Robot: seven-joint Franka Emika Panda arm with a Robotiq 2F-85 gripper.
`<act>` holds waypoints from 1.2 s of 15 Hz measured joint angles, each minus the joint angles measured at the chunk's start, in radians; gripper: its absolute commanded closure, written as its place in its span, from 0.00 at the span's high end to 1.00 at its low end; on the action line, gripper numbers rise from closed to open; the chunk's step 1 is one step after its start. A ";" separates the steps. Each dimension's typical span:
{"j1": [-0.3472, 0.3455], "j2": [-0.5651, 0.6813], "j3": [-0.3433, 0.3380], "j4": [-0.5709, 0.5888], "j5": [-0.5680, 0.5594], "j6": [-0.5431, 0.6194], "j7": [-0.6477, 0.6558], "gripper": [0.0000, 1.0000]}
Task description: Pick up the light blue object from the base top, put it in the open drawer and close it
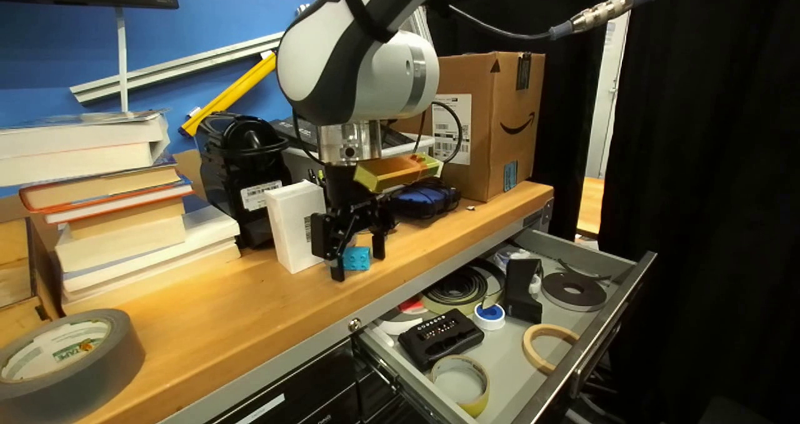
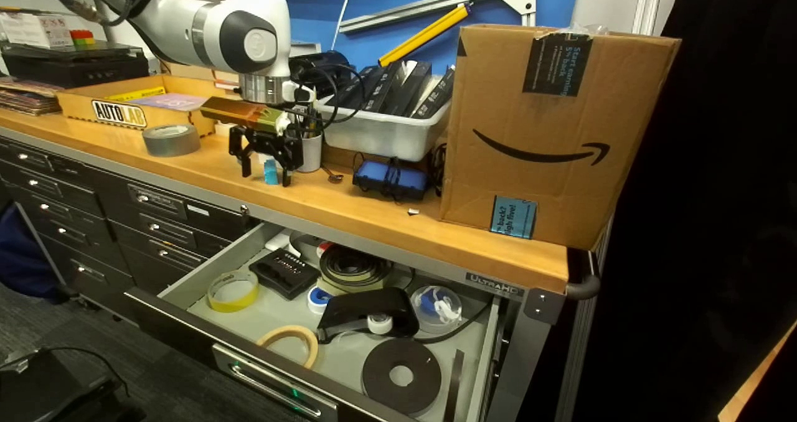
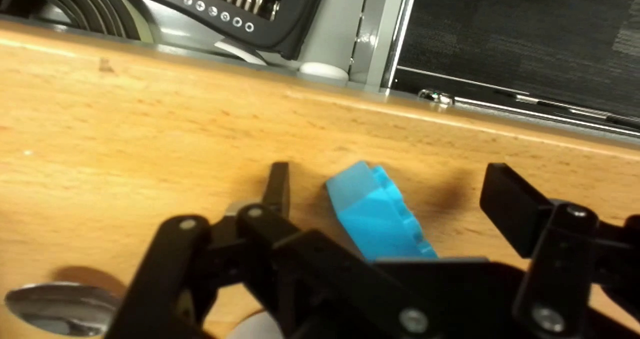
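The light blue studded block (image 1: 357,259) stands on the wooden bench top near its front edge. It also shows in an exterior view (image 2: 270,173) and in the wrist view (image 3: 377,224), where the gripper body hides its lower part. My gripper (image 1: 358,262) is open, pointing down, with its fingers on either side of the block. In the wrist view, the gripper (image 3: 390,184) has gaps between both fingers and the block, the wider on the right. The drawer (image 1: 509,364) below the bench top is pulled open; it shows also in an exterior view (image 2: 246,323).
A white box (image 1: 294,227) stands close beside the gripper. A blue cased item (image 2: 389,178) and a cardboard box (image 2: 548,129) stand along the bench. A spoon (image 3: 60,306) lies nearby. The drawer holds tape rolls (image 2: 401,372), a black bit case (image 1: 440,336) and a black dispenser (image 2: 367,313).
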State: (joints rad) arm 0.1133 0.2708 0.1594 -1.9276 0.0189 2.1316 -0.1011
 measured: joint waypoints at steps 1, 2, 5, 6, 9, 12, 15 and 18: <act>0.010 0.000 0.000 0.000 -0.005 0.014 0.000 0.58; 0.018 -0.002 0.000 -0.001 -0.012 0.029 0.002 0.49; 0.029 -0.010 0.000 -0.011 -0.022 0.077 0.008 0.27; 0.029 -0.014 -0.001 -0.017 -0.027 0.093 0.016 0.18; 0.027 -0.038 -0.020 -0.053 -0.040 0.130 0.061 0.09; 0.010 -0.105 -0.051 -0.141 -0.041 0.133 0.091 0.09; -0.017 -0.219 -0.084 -0.280 -0.044 0.116 0.113 0.09; -0.044 -0.326 -0.108 -0.441 -0.055 0.092 0.145 0.09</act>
State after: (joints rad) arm 0.0693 -0.0555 0.0514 -2.3684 -0.0361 2.2239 0.0438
